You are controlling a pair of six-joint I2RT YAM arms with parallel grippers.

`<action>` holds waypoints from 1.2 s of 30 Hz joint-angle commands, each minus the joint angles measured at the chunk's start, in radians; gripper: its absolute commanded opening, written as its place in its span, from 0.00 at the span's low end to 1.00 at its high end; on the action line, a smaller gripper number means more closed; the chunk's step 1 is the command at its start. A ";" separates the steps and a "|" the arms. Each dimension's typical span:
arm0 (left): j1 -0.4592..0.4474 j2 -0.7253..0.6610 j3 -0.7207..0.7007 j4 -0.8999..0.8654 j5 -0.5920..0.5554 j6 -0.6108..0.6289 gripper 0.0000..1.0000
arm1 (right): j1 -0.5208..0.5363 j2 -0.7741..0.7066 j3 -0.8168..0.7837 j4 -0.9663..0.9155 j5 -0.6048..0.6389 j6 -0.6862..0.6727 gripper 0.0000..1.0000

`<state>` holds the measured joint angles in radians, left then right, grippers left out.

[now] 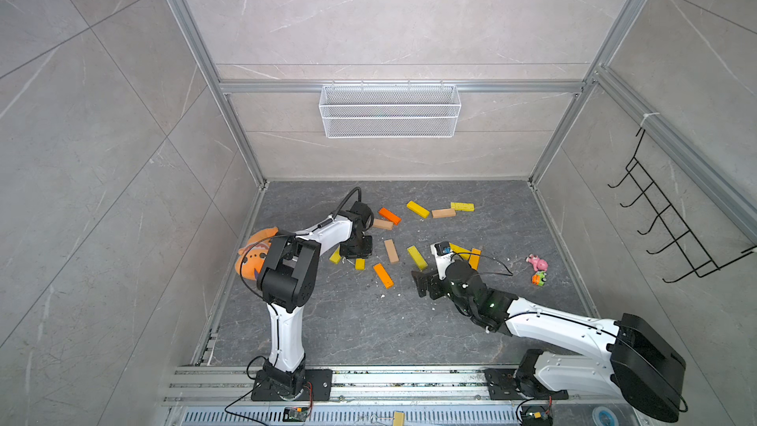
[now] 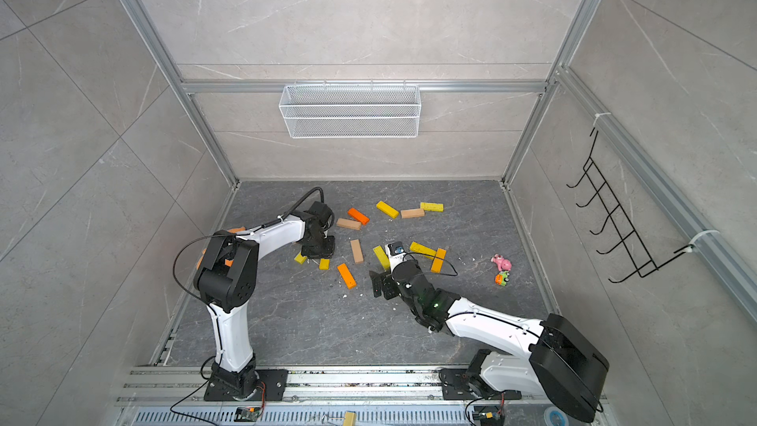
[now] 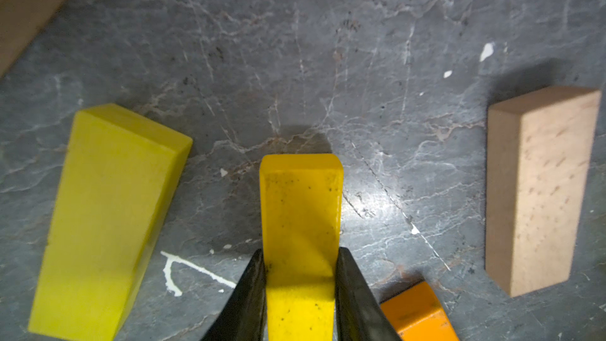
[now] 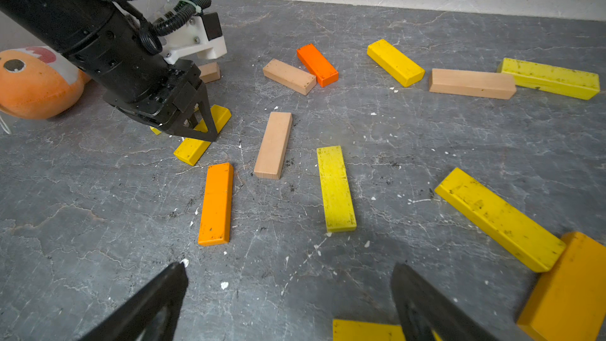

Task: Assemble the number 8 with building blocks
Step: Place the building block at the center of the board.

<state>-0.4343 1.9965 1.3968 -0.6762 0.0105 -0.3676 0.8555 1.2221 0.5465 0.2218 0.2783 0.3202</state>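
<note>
Several building blocks in yellow, orange and tan lie scattered on the dark stone floor [image 1: 352, 321]. My left gripper [image 3: 300, 257] is shut on a yellow block [image 3: 300, 205], its fingers clamped on the block's two long sides, low at the floor. In a top view that gripper [image 1: 356, 255] covers most of the block [image 1: 360, 264]. Beside it lie a yellow-green block [image 3: 108, 221], a tan block [image 3: 541, 188] and an orange block [image 1: 383, 275]. My right gripper [image 4: 288, 277] stands open over bare floor, with nothing between its fingers; a yellow block [image 4: 364, 331] lies just under it.
An orange plush toy [image 1: 256, 254] sits at the left wall behind my left arm. A pink toy [image 1: 537, 262] and a small green toy [image 1: 540, 278] lie at the right. A wire basket [image 1: 389, 110] hangs on the back wall and a hook rack [image 1: 672, 219] on the right wall.
</note>
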 commanded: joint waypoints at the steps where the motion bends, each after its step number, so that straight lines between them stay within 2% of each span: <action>1: -0.006 0.012 0.016 -0.002 0.005 -0.014 0.30 | 0.004 -0.004 -0.014 -0.007 0.021 -0.012 1.00; 11: -0.006 -0.002 0.007 0.001 0.005 -0.007 0.41 | 0.005 0.001 -0.012 -0.010 0.019 -0.012 1.00; 21: -0.009 -0.061 -0.001 -0.010 0.012 -0.014 0.44 | 0.005 -0.006 -0.010 -0.015 0.017 -0.017 1.00; 28: -0.007 -0.141 -0.003 -0.056 -0.027 -0.004 0.49 | 0.008 -0.030 -0.002 -0.017 -0.057 -0.008 0.98; 36: 0.051 -0.171 -0.028 -0.045 -0.041 0.044 0.54 | 0.105 0.006 0.130 -0.121 -0.026 -0.051 0.99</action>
<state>-0.4103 1.8687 1.3842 -0.6949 -0.0021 -0.3573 0.9298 1.2140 0.6128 0.1467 0.2474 0.2943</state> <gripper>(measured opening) 0.543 0.993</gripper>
